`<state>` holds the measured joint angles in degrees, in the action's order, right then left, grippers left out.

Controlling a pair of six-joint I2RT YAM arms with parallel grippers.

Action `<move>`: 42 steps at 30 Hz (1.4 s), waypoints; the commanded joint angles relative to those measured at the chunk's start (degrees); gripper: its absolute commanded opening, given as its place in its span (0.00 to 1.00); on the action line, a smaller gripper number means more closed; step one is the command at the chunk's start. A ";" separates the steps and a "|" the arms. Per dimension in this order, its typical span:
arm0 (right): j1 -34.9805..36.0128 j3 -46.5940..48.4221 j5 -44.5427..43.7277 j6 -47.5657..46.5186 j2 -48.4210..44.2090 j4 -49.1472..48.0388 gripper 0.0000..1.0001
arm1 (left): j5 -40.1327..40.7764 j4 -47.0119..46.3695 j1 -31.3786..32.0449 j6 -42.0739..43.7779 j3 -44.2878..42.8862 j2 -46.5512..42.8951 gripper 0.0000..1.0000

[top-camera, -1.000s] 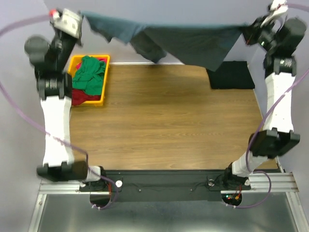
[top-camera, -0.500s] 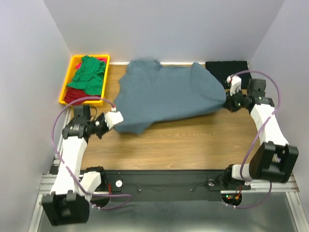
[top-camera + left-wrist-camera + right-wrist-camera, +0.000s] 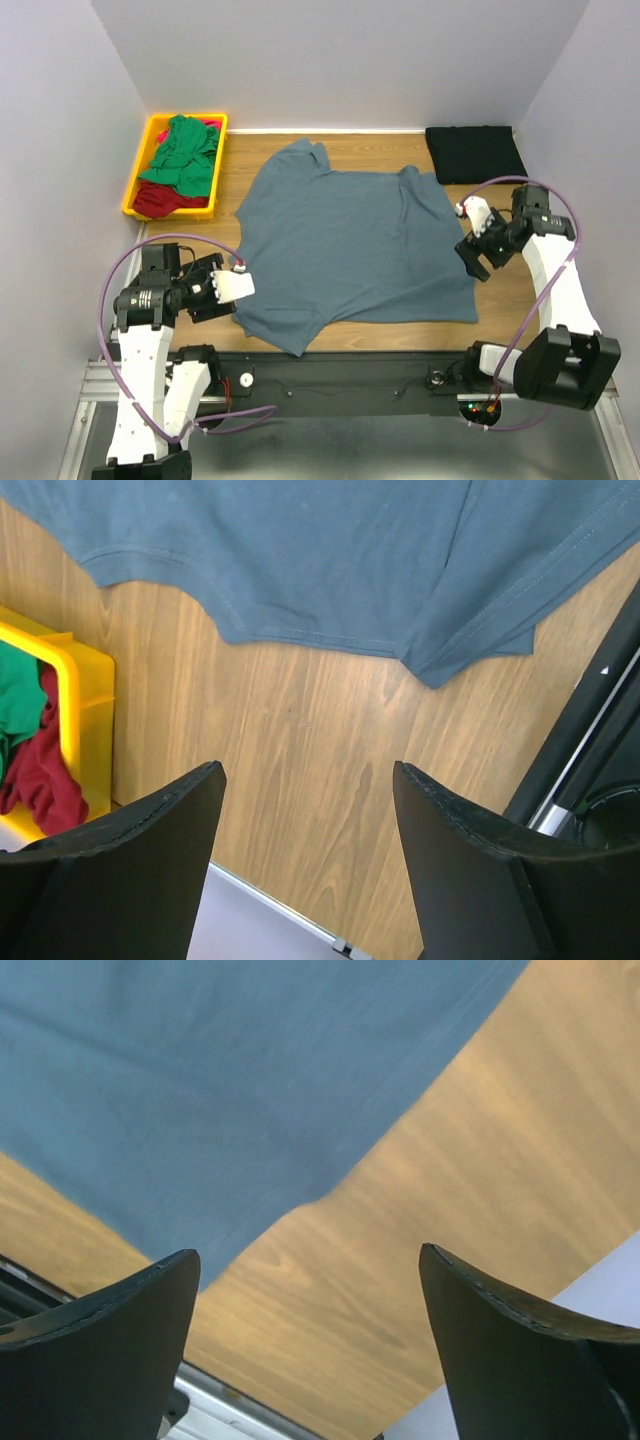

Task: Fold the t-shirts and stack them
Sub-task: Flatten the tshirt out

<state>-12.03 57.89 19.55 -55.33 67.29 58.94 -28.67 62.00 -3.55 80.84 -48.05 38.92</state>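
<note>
The slate blue-grey t-shirt (image 3: 350,245) lies spread flat in the middle of the table, collar toward the left. Its collar end and a sleeve corner fill the top of the left wrist view (image 3: 330,550), and its edge shows in the right wrist view (image 3: 200,1110). My left gripper (image 3: 238,287) stands open at the shirt's front left edge, holding nothing (image 3: 305,780). At the shirt's right edge my right gripper (image 3: 470,235) is open too, over bare wood (image 3: 310,1265). A black t-shirt (image 3: 475,153) lies folded at the back right. The green t-shirt (image 3: 185,150) and red t-shirt (image 3: 165,198) lie crumpled in the tray.
The yellow tray (image 3: 150,135) sits at the back left corner, its rim also in the left wrist view (image 3: 85,695). Grey walls close in the back and both sides. The black base rail (image 3: 340,370) runs along the near edge.
The blue-grey shirt came down from being held stretched in the air and now lies flat. Both grippers let go of it, opened, and drew toward the front.
</note>
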 commanded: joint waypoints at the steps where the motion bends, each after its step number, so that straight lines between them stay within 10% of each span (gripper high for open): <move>1: -0.36 6.00 4.17 3.02 5.74 0.92 0.92 | -3.39 -2.48 0.12 -1.98 -1.17 3.35 0.77; 6: 0.08 9.00 7.43 9.18 16.01 0.48 0.66 | -5.70 -15.41 3.36 -18.66 -3.09 15.18 0.61; 15: 1.39 14.08 9.02 20.34 27.01 -9.00 0.59 | 4.58 -34.73 22.88 -36.79 -0.73 29.00 0.56; 30: 5.97 25.33 0.42 31.60 47.67 -21.14 0.38 | 14.07 -45.92 19.29 -49.72 -18.28 64.77 0.34; 42: 6.76 46.17 1.18 38.28 58.85 -20.53 0.47 | 9.61 -36.69 9.97 -49.12 -39.31 75.72 0.35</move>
<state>-5.02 100.57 22.17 -18.74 127.02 40.14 -17.06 18.90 6.83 30.39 -85.03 117.86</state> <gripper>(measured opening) 0.436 0.323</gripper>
